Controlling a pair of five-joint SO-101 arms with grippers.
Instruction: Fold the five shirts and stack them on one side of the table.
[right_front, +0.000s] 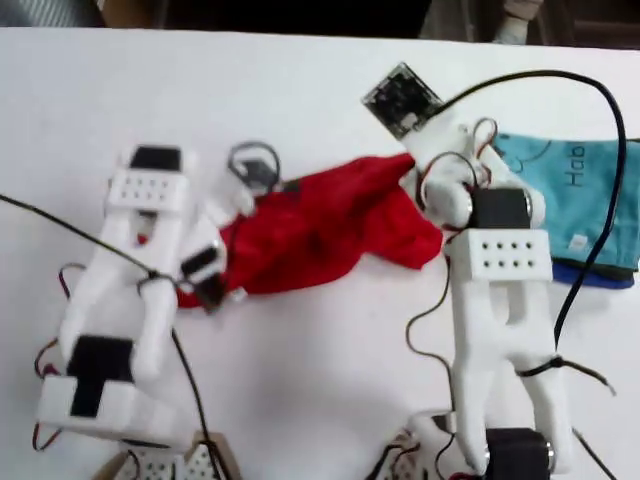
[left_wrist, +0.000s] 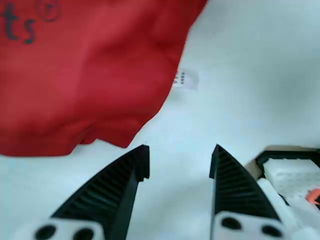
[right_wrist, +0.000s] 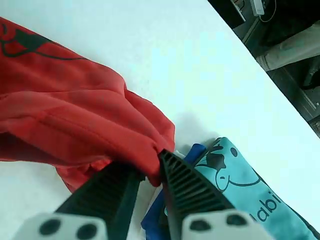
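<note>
A crumpled red shirt (right_front: 320, 230) lies across the middle of the white table (right_front: 300, 80). My right gripper (right_wrist: 150, 167) is shut on a bunched corner of the red shirt (right_wrist: 70, 115), at the end nearest the folded stack. That stack, at the right of the table, has a teal shirt (right_front: 580, 190) on top of a blue one (right_front: 590, 275); in the right wrist view the teal shirt (right_wrist: 240, 185) lies just beyond the fingers. My left gripper (left_wrist: 180, 160) stands open over bare table, just short of the red shirt's (left_wrist: 85, 65) other edge, where a white tag (left_wrist: 186, 80) sticks out.
A black cable (right_front: 600, 100) loops over the teal stack from the right arm. Thin wires trail near both arm bases at the table's front. The table's far edge (right_wrist: 235, 45) borders a dark floor area. Bare table lies behind and in front of the red shirt.
</note>
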